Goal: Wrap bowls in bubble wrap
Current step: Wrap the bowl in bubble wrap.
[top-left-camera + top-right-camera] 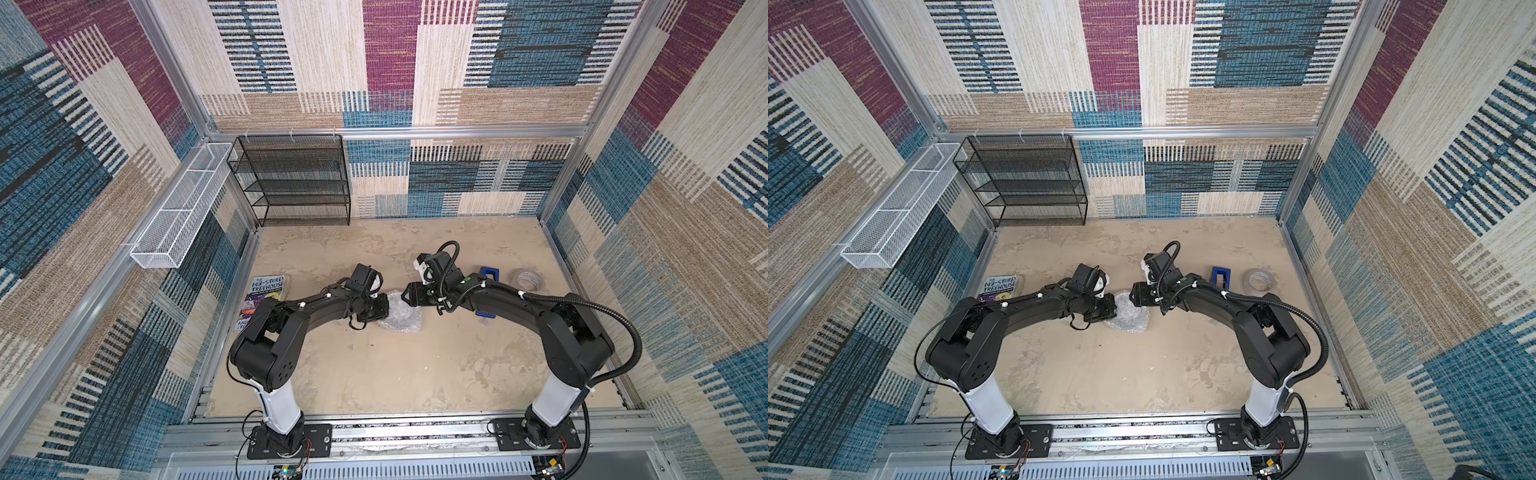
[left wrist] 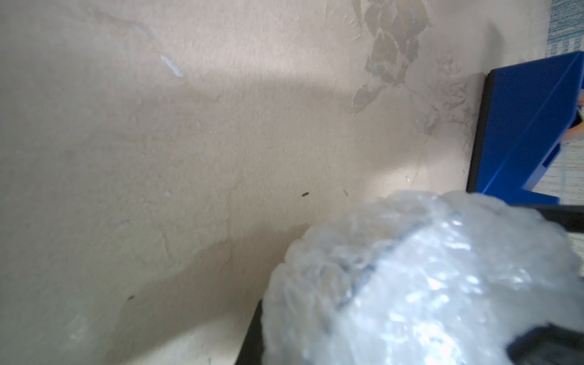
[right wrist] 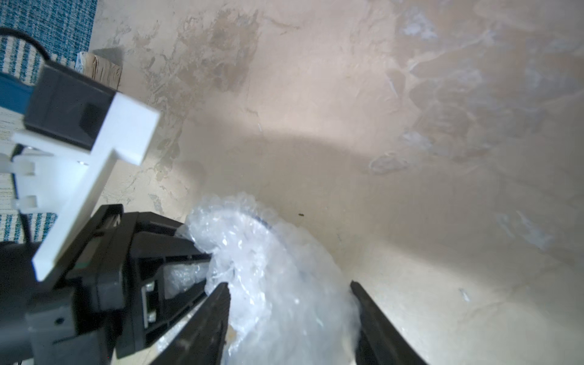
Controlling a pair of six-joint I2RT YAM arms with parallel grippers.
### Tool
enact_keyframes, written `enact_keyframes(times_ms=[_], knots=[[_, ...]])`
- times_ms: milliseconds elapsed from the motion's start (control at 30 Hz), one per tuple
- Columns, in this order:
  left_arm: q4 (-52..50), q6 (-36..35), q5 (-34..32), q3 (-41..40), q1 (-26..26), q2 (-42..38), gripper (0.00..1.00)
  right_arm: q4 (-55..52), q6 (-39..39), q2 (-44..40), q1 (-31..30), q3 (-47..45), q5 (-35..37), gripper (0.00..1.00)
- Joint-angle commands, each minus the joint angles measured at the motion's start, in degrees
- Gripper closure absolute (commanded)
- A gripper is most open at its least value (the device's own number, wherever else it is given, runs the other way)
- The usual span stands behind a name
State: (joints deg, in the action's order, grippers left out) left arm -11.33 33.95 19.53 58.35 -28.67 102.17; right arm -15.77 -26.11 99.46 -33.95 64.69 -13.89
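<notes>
— Purple-covered book (image 1: 266, 297) lies well to the left of the bundle, out of play. Nearer, the left gripper (image 3: 208, 267) meets the bundle's left side, its fingers pressed together on a gathered fold of the bubble wrap (image 1: 401, 313)

— And the bowl?

— Inside the bundle, which sits on the table (image 1: 415, 374) between the two arms. Only a dark curved edge shows through the plastic in the wrist views, and I take it for the rim of the bowl (image 3: 265, 221). The pattern is too veiled to read

— The other side?

— The right gripper (image 3: 290, 290) is at the bundle's right side with its fingers spread and wrap bulging between them. It pinches nothing, as far as I can tell. Further right of the bundle are a blue frame-shaped thing (image 1: 488, 276) and a tape roll (image 1: 528, 281)

— So which step?

— Closing the wrap, I judge. The bowl looks covered, with the loose plastic gathered on the left. The next move calls for the right gripper to take hold of slack wrap and fold it over while the left pinch anchors the bundle. It should go gently, since the sheet may spring open
</notes>
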Motion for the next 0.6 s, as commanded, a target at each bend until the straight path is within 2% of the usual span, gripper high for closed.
enact_keyframes(times_ms=[0,300,467,567], knots=[[0.1,-1.4,-0.5,0.9,0.2,0.6,1.00,1.2,-0.7,-1.5,0.7,-0.7,-0.1,0.39],[0.5,-1.1,-0.3,1.0,0.4,0.9,1.00,3.8,-2.1,-5.9,3.2,-4.6,-1.7,0.39],[0.1,-1.3,-0.4,1.2,0.5,1.3,1.00,7.8,-3.1,-5.7,3.8,-6.3,-6.9,0.47],[0.2,-1.3,-0.8,1.2,0.5,1.4,1.00,8.1,-3.1,-5.7,3.8,-6.4,-7.1,0.52]])
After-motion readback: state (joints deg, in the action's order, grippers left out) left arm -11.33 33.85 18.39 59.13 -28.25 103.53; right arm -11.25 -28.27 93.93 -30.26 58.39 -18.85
